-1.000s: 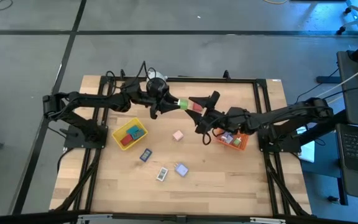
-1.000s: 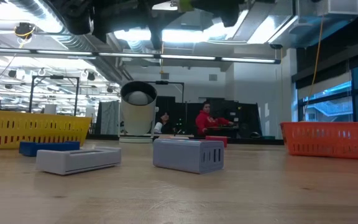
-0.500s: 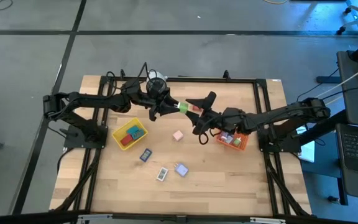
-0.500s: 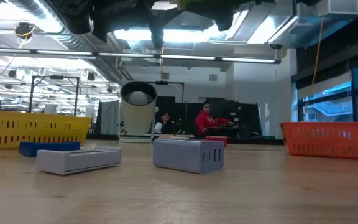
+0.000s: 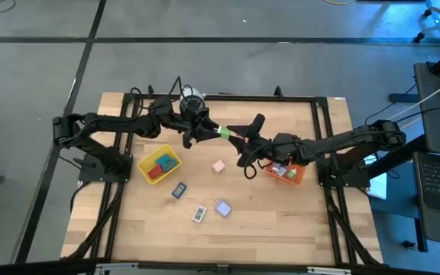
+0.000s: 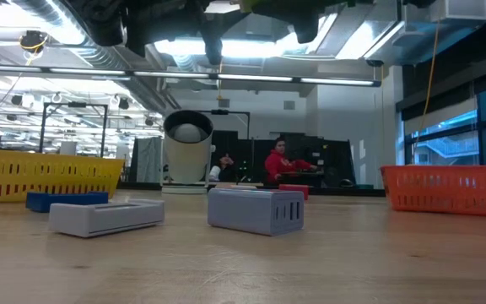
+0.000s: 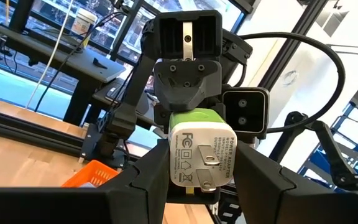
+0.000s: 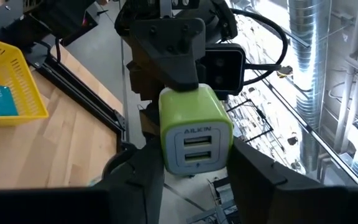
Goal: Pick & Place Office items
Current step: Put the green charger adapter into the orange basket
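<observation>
A green and white USB charger (image 5: 224, 131) hangs in the air over the table's far middle, between my two grippers. My left gripper (image 5: 212, 129) reaches in level from the left and is shut on the charger's white plug end (image 7: 201, 158). My right gripper (image 5: 237, 137) comes level from the right and is shut on the green socket end (image 8: 194, 134). Loose office items lie flat on the wood: a pink one (image 5: 218, 166), a dark blue one (image 5: 179, 190), a white one (image 5: 198, 214) and a pale blue one (image 5: 222, 207). My left gripper pinches the charger's white plug end (image 7: 179, 174) between its two fingers, one on each side. The fingers come level from the table's left. The charger is lifted clear and lies level. My right gripper pinches the green socket end (image 8: 166, 149) between its two fingers, on two opposite sides. The fingers come level from the table's right, facing the left gripper. The socket face (image 8: 197, 149) looks back along the fingers.
A yellow tray (image 5: 160, 163) with red and teal pieces stands at the left. A red-orange tray (image 5: 285, 173) with several pieces stands under the right arm. A round white and grey cylinder (image 5: 192, 99) stands at the far edge. Bare wood lies along the near edge.
My right gripper has edged toward the left gripper and closed on the charger's green end. The left gripper and the charger have kept still.
</observation>
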